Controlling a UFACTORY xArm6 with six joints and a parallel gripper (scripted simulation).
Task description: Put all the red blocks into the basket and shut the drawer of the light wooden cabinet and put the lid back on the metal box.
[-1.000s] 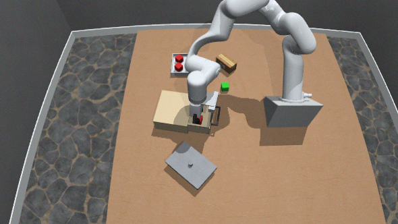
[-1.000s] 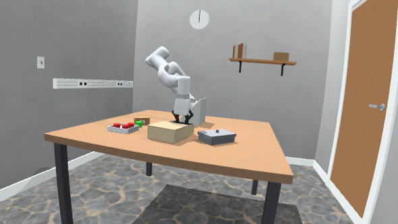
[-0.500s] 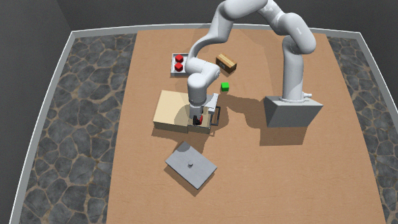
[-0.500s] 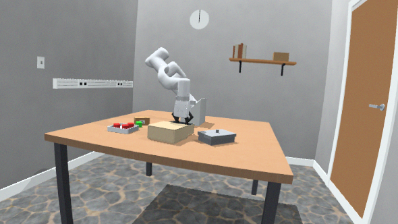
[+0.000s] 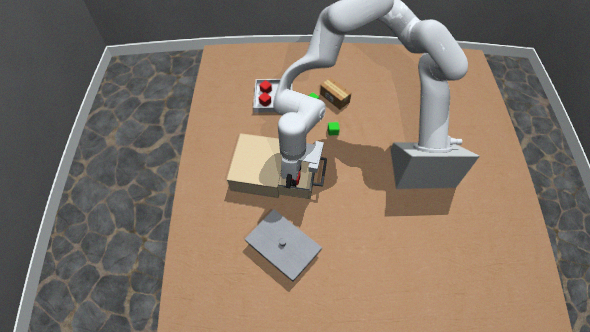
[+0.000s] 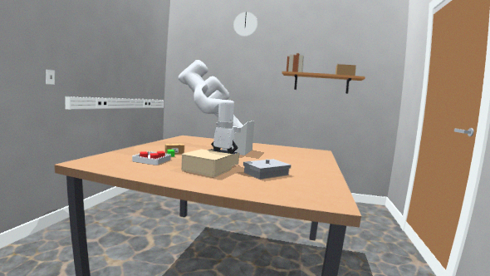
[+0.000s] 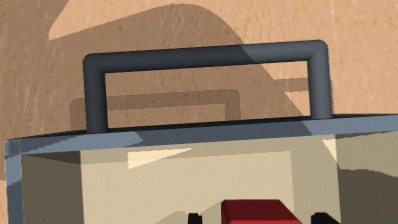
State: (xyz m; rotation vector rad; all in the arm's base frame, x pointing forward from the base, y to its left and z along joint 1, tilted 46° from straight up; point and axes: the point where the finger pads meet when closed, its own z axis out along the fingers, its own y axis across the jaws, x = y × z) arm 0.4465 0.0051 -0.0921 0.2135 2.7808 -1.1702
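Note:
The light wooden cabinet [image 5: 252, 160] [image 6: 203, 162] has its drawer [image 5: 325, 159] [image 7: 200, 132] pulled out, dark handle [image 7: 205, 57] toward the robot base. A red block [image 5: 298, 178] [image 7: 257, 211] lies in the drawer. My gripper [image 5: 294, 181] [image 6: 224, 148] [image 7: 256, 219] is open, lowered into the drawer with a fingertip on each side of this block, not closed on it. The grey basket [image 5: 257, 107] [image 6: 145, 160] at the back left holds at least three red blocks [image 5: 265, 86] [image 5: 265, 99] [image 6: 144, 154]. The metal box [image 5: 282, 250] [image 6: 267, 168] stands in front of the cabinet with its lid on.
One green block [image 5: 333, 129] lies behind the drawer; another [image 5: 313, 95] is partly hidden by the arm near the basket. A brown cardboard box [image 5: 335, 93] [image 6: 174, 148] lies at the back. The robot base [image 5: 432, 162] stands to the right.

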